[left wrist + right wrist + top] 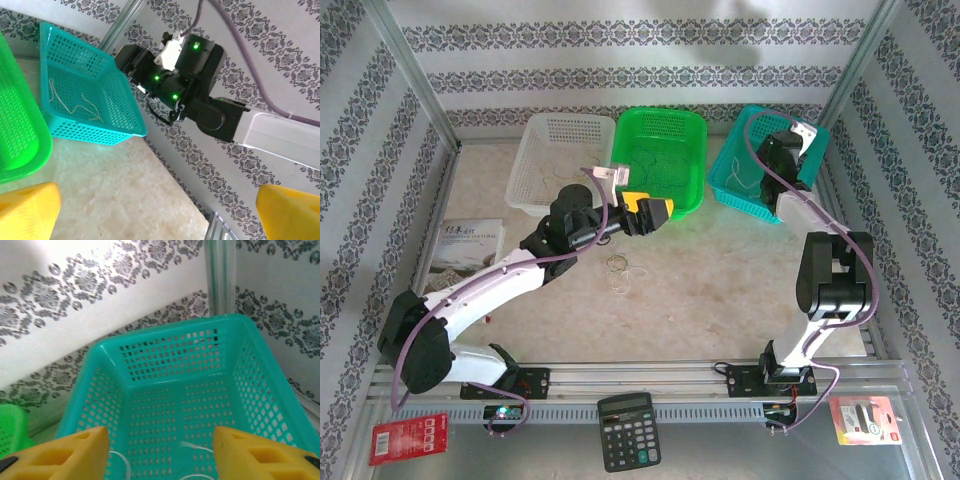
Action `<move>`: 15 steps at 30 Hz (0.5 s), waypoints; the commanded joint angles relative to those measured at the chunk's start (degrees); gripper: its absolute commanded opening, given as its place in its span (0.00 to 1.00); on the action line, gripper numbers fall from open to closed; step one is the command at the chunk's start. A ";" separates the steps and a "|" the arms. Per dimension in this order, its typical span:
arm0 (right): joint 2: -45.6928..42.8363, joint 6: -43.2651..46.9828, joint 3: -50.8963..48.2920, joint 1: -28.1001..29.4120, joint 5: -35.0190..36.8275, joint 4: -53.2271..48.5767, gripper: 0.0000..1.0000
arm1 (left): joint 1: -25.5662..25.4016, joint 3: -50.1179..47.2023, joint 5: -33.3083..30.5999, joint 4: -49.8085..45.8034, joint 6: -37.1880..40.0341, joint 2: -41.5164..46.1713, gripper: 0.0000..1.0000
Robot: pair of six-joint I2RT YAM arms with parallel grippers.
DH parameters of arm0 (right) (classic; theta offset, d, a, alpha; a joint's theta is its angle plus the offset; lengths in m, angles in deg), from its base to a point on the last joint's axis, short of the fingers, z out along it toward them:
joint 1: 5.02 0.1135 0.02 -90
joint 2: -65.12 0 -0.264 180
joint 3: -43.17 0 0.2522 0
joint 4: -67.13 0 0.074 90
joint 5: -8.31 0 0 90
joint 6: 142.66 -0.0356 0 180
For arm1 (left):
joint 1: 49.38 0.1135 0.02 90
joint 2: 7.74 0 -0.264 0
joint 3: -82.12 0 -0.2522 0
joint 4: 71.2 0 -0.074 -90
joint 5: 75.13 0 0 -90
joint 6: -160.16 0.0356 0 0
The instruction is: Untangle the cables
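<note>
Both arms' fingers spread; cables on the desk and in the teal basket.
From above, a few thin cables lie curled on the desk just below the left fingers, which stand apart near the green basket; the right arm reaches over the teal basket. The left wrist camera sees whitish strands lying in that basket. On the right wrist camera the right fingers stand apart, empty, above several whitish strands on the basket floor.
</note>
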 commanded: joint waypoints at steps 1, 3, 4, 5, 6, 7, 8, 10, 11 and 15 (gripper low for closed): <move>-3.38 -2.03 1.63 0.18 -4.64 -2.85 0.57 | -0.44 -0.93 -0.98 -0.05 1.66 2.15 1.00; -4.66 -3.30 1.44 0.35 -7.18 -3.38 0.57 | -0.33 -1.25 -1.66 -0.63 2.17 2.76 1.00; -5.47 -4.12 1.13 0.65 -8.71 -3.38 0.57 | -0.35 -1.49 -2.12 -1.09 2.45 3.11 1.00; -6.03 -4.50 1.10 1.05 -10.04 -3.54 0.57 | -0.28 -1.67 -2.46 -1.49 2.79 3.33 1.00; -6.71 -5.05 1.02 1.51 -11.39 -3.96 0.57 | -0.21 -1.80 -2.96 -2.20 3.07 3.64 1.00; -7.33 -5.55 0.86 2.06 -13.11 -4.36 0.57 | -0.09 -2.10 -3.34 -2.89 3.16 3.81 1.00; -7.94 -5.95 0.61 2.79 -14.45 -4.58 0.57 | 0.07 -2.36 -3.61 -3.33 3.30 4.13 1.00; -9.42 -6.69 -0.22 4.77 -16.48 -5.07 0.56 | 0.31 -3.18 -4.95 -4.71 3.96 4.77 1.00; -10.09 -6.86 -0.72 5.78 -17.17 -5.14 0.56 | 0.48 -3.52 -5.40 -5.33 4.15 5.01 1.00; -13.59 -7.23 -3.70 11.36 -18.54 -6.11 0.55 | 1.13 -5.43 -7.59 -8.31 4.43 6.39 1.00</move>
